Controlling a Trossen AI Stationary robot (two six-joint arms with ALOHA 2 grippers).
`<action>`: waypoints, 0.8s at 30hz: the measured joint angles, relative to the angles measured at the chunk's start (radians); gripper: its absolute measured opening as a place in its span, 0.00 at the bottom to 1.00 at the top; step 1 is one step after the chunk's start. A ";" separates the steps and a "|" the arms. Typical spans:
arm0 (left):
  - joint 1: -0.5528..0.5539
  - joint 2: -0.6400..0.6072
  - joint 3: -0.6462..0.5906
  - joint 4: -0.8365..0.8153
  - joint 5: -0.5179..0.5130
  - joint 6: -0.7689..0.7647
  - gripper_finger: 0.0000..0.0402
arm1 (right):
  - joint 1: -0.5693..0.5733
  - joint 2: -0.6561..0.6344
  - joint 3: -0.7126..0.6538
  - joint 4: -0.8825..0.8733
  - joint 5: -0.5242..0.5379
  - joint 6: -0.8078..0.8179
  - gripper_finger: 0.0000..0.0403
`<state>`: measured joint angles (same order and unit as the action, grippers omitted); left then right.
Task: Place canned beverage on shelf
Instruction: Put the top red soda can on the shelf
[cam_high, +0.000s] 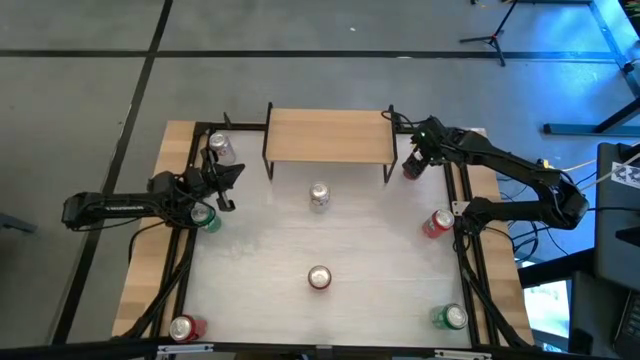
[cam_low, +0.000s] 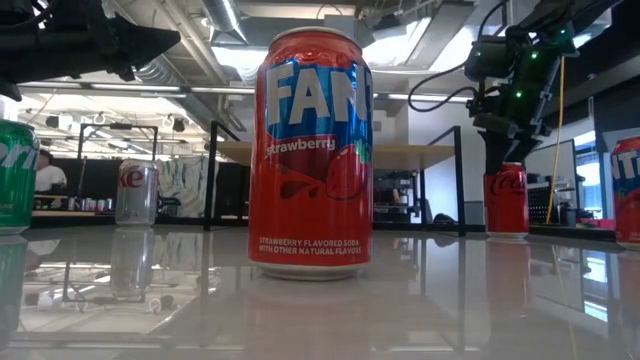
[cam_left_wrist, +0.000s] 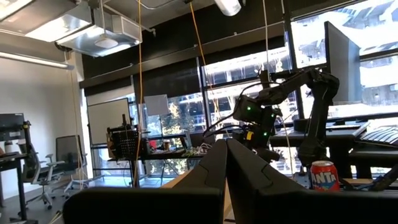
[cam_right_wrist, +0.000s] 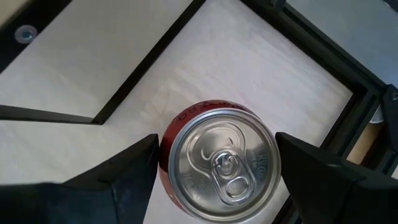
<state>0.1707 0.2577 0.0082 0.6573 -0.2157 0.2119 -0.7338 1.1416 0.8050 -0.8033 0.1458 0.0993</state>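
A red Coca-Cola can (cam_high: 412, 168) stands upright on the table just right of the shelf (cam_high: 328, 135), a low stand with a light wood top on thin black legs. My right gripper (cam_right_wrist: 216, 171) hangs over this can (cam_right_wrist: 224, 163), pointing steeply down. It is open, with one finger on each side of the can's top and touching nothing. In the low view the gripper (cam_low: 500, 145) sits just above the can (cam_low: 507, 200). My left gripper (cam_high: 235, 172) is shut and holds nothing, raised over the table's left side; its fingers (cam_left_wrist: 226, 168) point out into the room.
Other cans stand about the table: a silver one (cam_high: 219, 148) and a green one (cam_high: 205, 215) at the left, a pale one (cam_high: 319, 195) before the shelf, a red Fanta (cam_high: 319, 278) in the middle, a red one (cam_high: 437, 223) at the right, two (cam_high: 186, 327) (cam_high: 450, 317) near the front corners.
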 joint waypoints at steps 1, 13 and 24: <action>0.000 0.000 0.000 0.002 0.000 0.000 0.01 | 0.000 0.000 0.000 0.000 0.000 0.002 0.78; 0.000 0.000 0.000 0.003 0.000 0.000 0.01 | 0.000 0.004 -0.004 -0.011 -0.015 0.006 0.91; 0.000 0.000 0.000 0.002 0.000 0.000 0.01 | 0.000 0.002 -0.041 0.013 -0.007 0.009 0.80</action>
<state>0.1707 0.2578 0.0082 0.6598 -0.2158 0.2119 -0.7338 1.1431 0.7643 -0.7906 0.1387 0.1081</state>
